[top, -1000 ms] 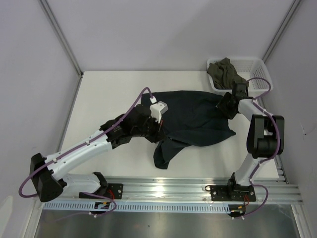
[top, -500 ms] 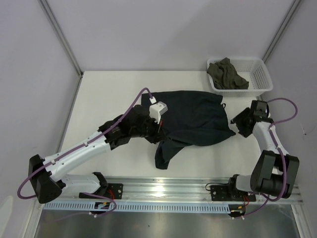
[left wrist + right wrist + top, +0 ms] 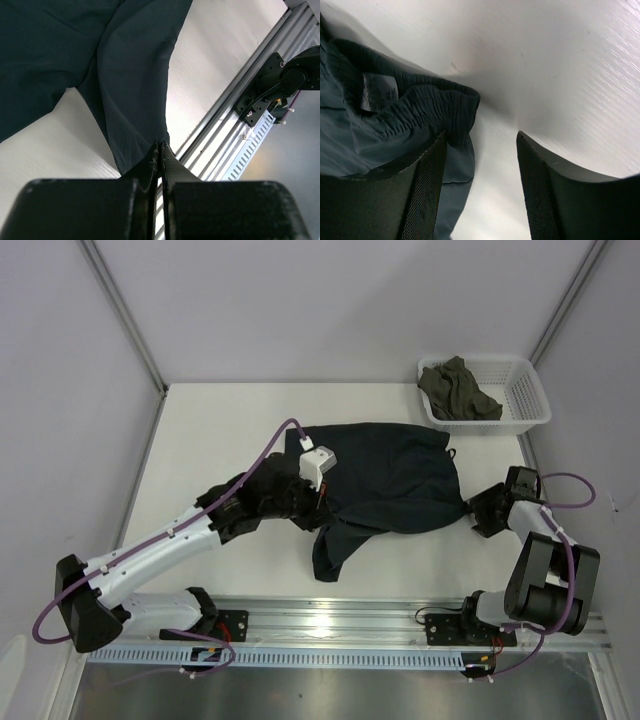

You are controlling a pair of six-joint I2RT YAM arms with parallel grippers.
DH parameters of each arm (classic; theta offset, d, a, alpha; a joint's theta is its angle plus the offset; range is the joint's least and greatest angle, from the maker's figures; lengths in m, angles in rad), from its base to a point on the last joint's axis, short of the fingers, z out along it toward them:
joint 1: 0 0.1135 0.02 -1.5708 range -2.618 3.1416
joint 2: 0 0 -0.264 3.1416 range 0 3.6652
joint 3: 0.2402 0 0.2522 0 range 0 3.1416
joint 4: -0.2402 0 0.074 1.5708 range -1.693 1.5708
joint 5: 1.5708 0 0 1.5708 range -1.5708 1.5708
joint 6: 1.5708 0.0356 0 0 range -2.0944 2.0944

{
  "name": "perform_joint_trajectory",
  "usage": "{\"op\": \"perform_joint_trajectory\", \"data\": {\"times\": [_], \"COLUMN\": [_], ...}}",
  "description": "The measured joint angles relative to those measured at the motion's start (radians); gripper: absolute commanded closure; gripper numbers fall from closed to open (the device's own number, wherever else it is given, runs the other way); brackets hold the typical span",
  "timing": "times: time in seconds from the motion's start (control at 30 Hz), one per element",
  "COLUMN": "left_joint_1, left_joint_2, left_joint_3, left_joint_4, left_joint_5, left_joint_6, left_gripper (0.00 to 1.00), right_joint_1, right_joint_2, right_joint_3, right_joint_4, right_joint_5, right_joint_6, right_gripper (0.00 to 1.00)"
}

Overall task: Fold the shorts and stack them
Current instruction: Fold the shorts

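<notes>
The dark teal-navy shorts (image 3: 395, 475) lie spread across the middle of the table, with one leg trailing toward the front edge (image 3: 330, 555). My left gripper (image 3: 323, 506) sits on their left part. In the left wrist view it (image 3: 161, 146) is shut on the edge of that leg (image 3: 135, 100). My right gripper (image 3: 482, 510) is low over the table, just right of the shorts. In the right wrist view it (image 3: 481, 137) is open and empty. The elastic waistband corner (image 3: 457, 102) touches its left finger (image 3: 427, 185). A small white label (image 3: 377, 92) shows inside the waistband.
A white basket (image 3: 525, 390) at the back right holds an olive-grey garment (image 3: 458, 388). An aluminium rail (image 3: 400, 615) runs along the table's front edge, and it also shows in the left wrist view (image 3: 235, 115). Grey walls close in the left, back and right sides.
My right arm has swung from beside the basket forward and down to the shorts' right waistband corner. My left arm has barely moved and still holds the leg.
</notes>
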Motion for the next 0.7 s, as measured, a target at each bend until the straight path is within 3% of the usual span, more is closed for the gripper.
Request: {"op": "perform_joint_trajectory", "data": {"times": [0.3,0.4,0.43,0.5,0.53,0.7], "left_joint_1": [0.0,0.0,0.0,0.0,0.0,0.0], "left_joint_2": [-0.006,-0.006,-0.006,-0.006,-0.006,-0.006], "left_joint_3": [-0.003,-0.003,-0.003,-0.003,-0.003,-0.003], "left_joint_4": [-0.01,-0.016,-0.018,-0.021,-0.021,-0.027], "left_joint_5": [-0.001,-0.001,-0.001,-0.001,-0.001,-0.004], "left_joint_6": [0.0,0.0,0.0,0.0,0.0,0.0], "left_gripper": [1.0,1.0,1.0,1.0,1.0,1.0], "right_joint_1": [0.0,0.0,0.0,0.0,0.0,0.01], "right_joint_2": [0.065,0.083,0.093,0.113,0.126,0.126], "right_joint_3": [0.002,0.003,0.003,0.005,0.006,0.011], "right_joint_4": [0.089,0.125,0.136,0.158,0.164,0.158], "right_joint_5": [0.0,0.001,-0.001,0.001,0.0,0.011], "right_joint_6": [0.029,0.037,0.043,0.046,0.052,0.064], "right_gripper": [0.42,0.56,0.76,0.96,1.0,1.0]}}
